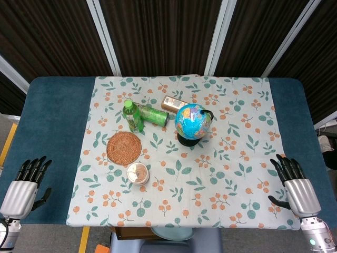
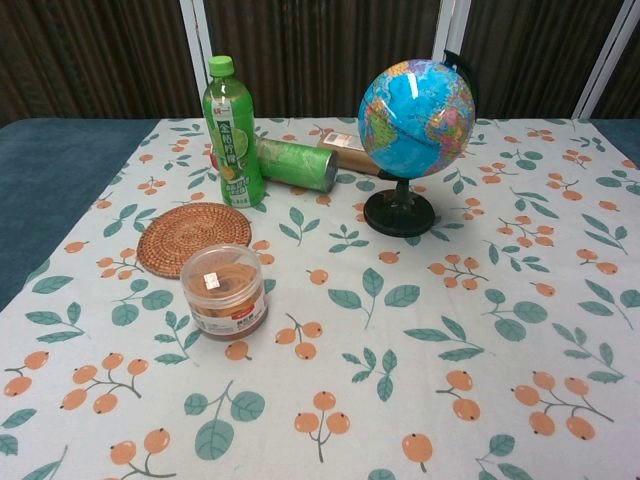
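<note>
My left hand (image 1: pixel 25 187) hovers at the near left over the blue table, fingers apart, holding nothing. At the near right edge of the floral cloth my right hand (image 1: pixel 295 187) is likewise spread and empty. Neither hand shows in the chest view. Between them, further back, a small globe (image 1: pixel 192 123) (image 2: pixel 416 118) stands on a black base. A green bottle (image 1: pixel 132 116) (image 2: pixel 232 130) stands upright beside a green can (image 1: pixel 153 114) (image 2: pixel 296 164) lying on its side. A woven coaster (image 1: pixel 125 148) (image 2: pixel 193 238) and a clear-lidded jar (image 1: pixel 138 173) (image 2: pixel 224 290) lie nearer, closest to the left hand.
A brown box (image 1: pixel 172 103) (image 2: pixel 346 150) lies behind the can and globe. The floral cloth (image 1: pixel 231 174) covers the middle of the blue table (image 1: pixel 58 121). Dark panelled walls stand behind the table's far edge.
</note>
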Motion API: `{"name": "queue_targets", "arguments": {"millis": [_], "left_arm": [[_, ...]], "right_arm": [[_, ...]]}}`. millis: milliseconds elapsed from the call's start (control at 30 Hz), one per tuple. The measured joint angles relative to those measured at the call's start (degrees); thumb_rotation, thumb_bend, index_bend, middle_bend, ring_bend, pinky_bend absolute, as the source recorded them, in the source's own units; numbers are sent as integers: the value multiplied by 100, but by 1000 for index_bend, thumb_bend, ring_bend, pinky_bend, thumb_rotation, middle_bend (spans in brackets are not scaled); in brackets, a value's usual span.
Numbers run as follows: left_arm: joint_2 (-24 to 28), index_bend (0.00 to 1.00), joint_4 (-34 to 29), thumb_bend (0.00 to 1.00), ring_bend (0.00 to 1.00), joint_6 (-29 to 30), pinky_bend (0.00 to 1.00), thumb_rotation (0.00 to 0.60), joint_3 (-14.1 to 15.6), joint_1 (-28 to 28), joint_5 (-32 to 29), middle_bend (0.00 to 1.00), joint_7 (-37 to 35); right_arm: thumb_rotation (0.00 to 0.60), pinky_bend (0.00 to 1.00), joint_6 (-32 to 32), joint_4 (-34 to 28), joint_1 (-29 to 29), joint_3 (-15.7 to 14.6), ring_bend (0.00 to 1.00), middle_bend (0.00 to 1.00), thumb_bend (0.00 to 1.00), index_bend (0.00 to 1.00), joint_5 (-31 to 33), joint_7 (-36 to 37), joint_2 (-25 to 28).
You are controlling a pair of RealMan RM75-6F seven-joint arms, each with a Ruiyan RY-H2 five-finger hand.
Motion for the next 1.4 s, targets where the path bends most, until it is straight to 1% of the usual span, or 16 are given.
{"name": "queue_targets", "arguments": {"millis": [133,267,333,400,533,633,700,733,767,867,967,1100,1267,1400], "left_arm": [[6,0,-1,429,0,24,0,600,-4,9,1,0,-24],[6,0,3,429,0,-34,0,600,2,-2,-23,0,-29],[12,0,-5,428,0,-61,0,600,5,-11,-36,0,-50],[26,0,-4,429,0,-60,0,600,10,-12,-31,0,-89],[64,0,-22,428,0,-26,0,600,23,6,-11,0,-107],[93,0,-50,428,0,16,0,600,30,27,6,0,-116],[110,0,-64,428,0,30,0,600,30,36,6,0,-124],[116,0,-68,428,0,36,0,600,29,39,8,0,-129],[119,0,-70,428,0,40,0,600,28,40,9,0,-134],[124,0,-68,429,0,12,0,600,30,37,-5,0,-141],[136,0,-81,427,0,-29,0,600,32,28,-32,0,-147],[144,0,-80,428,0,-31,0,600,26,29,-44,0,-154],[155,0,-74,428,0,-38,0,600,7,31,-86,0,-169],[157,0,-64,428,0,-60,0,600,-1,26,-111,0,-173]], "right_arm": [[600,0,-19,-2,12,-7,0,0,178,0,-21,28,-19],[600,0,33,21,68,14,0,0,178,0,-186,104,-119],[600,0,62,29,145,95,0,0,178,0,-249,96,-191],[600,0,76,44,272,255,0,0,178,0,-285,-47,-309],[600,0,-88,-7,729,692,0,0,178,0,-264,-437,-609],[600,0,-445,-76,1239,1158,0,0,178,0,-54,-762,-894],[600,0,-781,-96,1667,1558,0,0,177,0,276,-1043,-1142],[600,0,-868,-97,1770,1649,0,0,178,0,373,-1113,-1207],[600,0,-1047,-86,1975,1819,0,0,178,0,575,-1262,-1350],[600,0,-1449,6,2471,2132,0,0,177,0,1058,-1665,-1718],[600,0,-1721,174,2891,2296,0,0,178,0,1418,-2047,-2034],[600,0,-1887,404,3219,2430,0,0,178,0,1779,-2290,-2325],[600,0,-1919,543,3462,2494,0,0,178,0,2082,-2348,-2568],[600,0,-1890,648,3574,2473,0,0,178,0,2149,-2400,-2641]]}}
